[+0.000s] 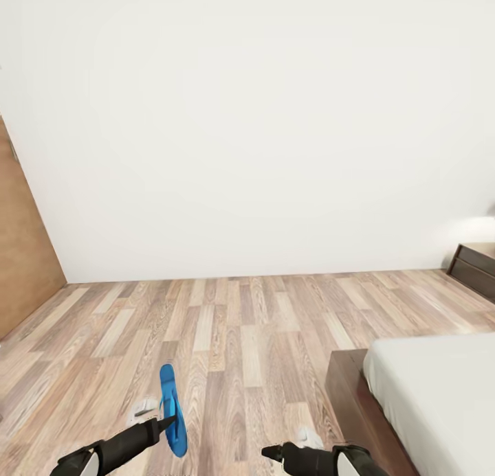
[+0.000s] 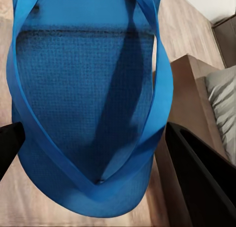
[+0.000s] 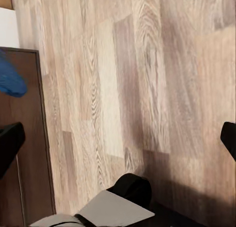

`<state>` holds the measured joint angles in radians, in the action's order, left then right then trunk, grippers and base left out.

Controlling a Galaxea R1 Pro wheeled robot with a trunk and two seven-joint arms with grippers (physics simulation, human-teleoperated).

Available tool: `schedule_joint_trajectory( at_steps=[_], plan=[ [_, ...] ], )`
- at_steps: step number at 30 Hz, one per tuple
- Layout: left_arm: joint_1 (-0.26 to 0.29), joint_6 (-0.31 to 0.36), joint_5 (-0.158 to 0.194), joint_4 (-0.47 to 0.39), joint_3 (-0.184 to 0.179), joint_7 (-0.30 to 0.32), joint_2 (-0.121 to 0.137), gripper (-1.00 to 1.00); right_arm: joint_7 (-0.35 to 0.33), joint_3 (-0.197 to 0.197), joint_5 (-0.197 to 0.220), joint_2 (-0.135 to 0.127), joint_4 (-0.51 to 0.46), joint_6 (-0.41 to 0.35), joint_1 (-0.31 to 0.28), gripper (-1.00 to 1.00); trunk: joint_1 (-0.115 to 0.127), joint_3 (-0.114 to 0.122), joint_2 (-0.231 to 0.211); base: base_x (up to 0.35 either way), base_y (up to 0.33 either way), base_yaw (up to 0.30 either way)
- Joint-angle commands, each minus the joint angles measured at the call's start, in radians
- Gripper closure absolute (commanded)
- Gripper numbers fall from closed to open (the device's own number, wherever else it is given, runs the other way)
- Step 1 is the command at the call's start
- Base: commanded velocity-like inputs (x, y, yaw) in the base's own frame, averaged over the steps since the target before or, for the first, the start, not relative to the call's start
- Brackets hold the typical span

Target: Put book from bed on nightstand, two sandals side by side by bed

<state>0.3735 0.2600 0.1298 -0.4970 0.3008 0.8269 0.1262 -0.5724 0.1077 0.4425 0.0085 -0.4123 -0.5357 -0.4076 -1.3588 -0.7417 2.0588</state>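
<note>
1. Head view: left gripper (image 1: pixel 167 421) sits low at the left and holds one blue sandal (image 1: pixel 172 411) above the wood-plank floor (image 1: pixel 240 325).
2. Sandal orientation: long axis runs roughly away from the robot toward the white wall (image 1: pixel 261 119). It is turned on edge, so it presents as a narrow blue strip; the nearer end is the wider one.
3. Left wrist view: sandal (image 2: pixel 83 104) seen close up, sole face and both straps visible, the straps meeting in a V at the toe post. Dark fingers (image 2: pixel 196 173) flank it on either side, closed against it.
4. Right gripper (image 1: pixel 271 452) is low at the right, above the floor, near the bed (image 1: pixel 440 393) corner. Right wrist view: the two fingertips (image 3: pixel 10 143) sit at opposite picture edges, spread wide, nothing between them but floor (image 3: pixel 137 79).
5. Bed: pale mattress on a dark brown frame (image 1: pixel 350 393), at the right. A dark wooden piece (image 1: pixel 474 263) stands by the wall further right; identity unclear.
</note>
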Motion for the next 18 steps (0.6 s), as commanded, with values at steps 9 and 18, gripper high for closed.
schedule_joint_trajectory(
  at_steps=[9,18],
  plan=[
    [0.001,-0.078,-0.015,0.09,-0.001,0.001,-0.004,1.0,0.003,0.003,-0.119,-0.007,0.108,0.145,0.003,-1.0,0.035,0.027,-0.063,0.0,0.0,0.292],
    [0.001,-0.085,-0.037,0.098,-0.005,0.0,-0.01,1.0,0.003,0.001,-0.145,-0.007,0.191,0.216,0.003,-1.0,0.069,0.054,-0.126,0.0,0.0,0.285]
  ],
)
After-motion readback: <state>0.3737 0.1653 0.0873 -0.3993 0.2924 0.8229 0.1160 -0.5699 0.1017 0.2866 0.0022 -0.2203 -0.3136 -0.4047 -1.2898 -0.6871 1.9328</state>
